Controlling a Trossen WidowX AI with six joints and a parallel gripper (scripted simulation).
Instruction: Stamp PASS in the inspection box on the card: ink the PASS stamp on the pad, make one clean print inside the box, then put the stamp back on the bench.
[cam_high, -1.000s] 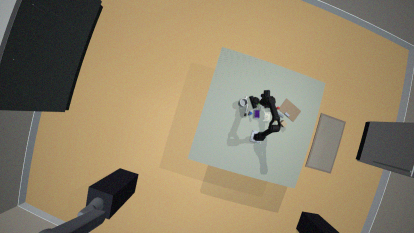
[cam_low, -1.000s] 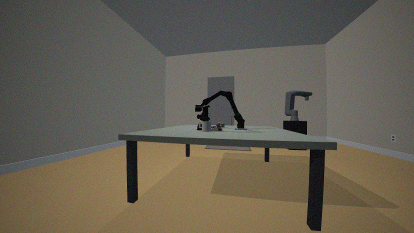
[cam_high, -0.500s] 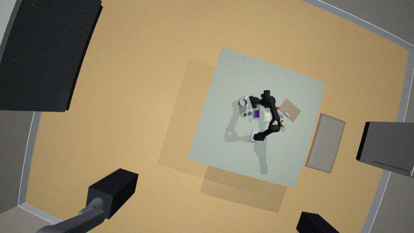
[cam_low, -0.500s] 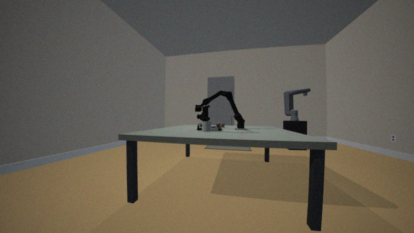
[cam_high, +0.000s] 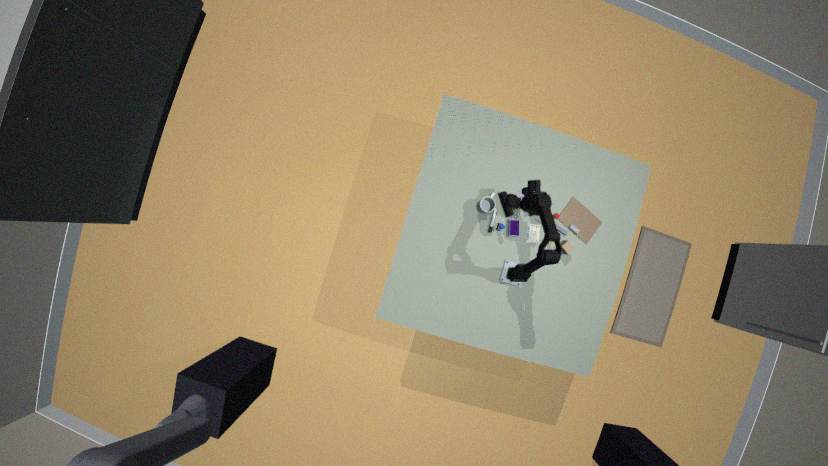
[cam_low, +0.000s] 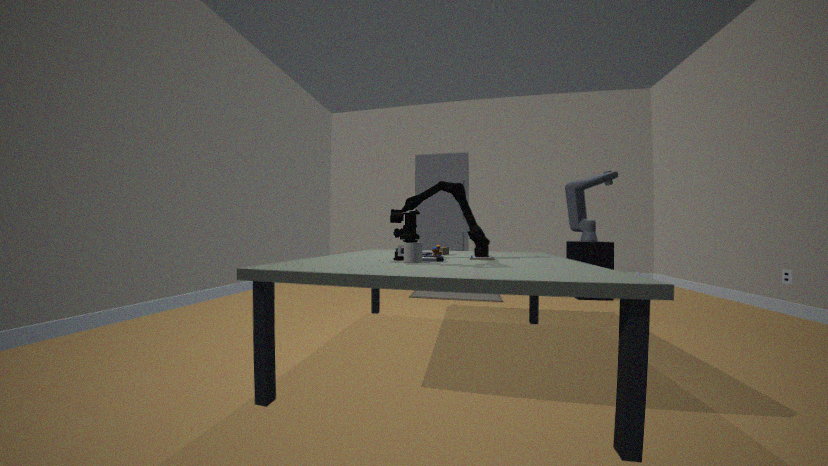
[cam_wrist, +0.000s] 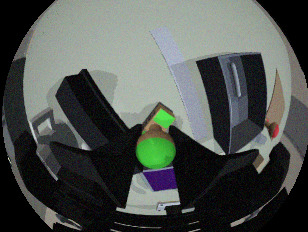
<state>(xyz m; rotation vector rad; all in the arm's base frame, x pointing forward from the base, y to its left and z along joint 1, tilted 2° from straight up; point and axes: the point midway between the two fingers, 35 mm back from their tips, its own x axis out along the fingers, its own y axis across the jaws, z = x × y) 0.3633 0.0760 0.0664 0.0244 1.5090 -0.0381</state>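
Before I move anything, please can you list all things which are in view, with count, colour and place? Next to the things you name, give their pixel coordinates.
green-topped stamp (cam_wrist: 156, 150): one, green and brown, between the fingers
ink pad (cam_high: 513, 228) (cam_wrist: 161, 180): one, purple, left of the card in top view
card (cam_high: 533, 233): one, whitish, beside the pad
mug (cam_high: 486, 204) (cam_low: 412, 252): one, grey, far left of the pad
board (cam_high: 581, 220): one, brown, right of the arm
table (cam_high: 428, 277) (cam_low: 451, 280): one, pale green, under these
robot arm (cam_high: 549, 222) (cam_low: 460, 202): one, black, on the table
gripper (cam_wrist: 155, 128): one, black, shut on the stamp
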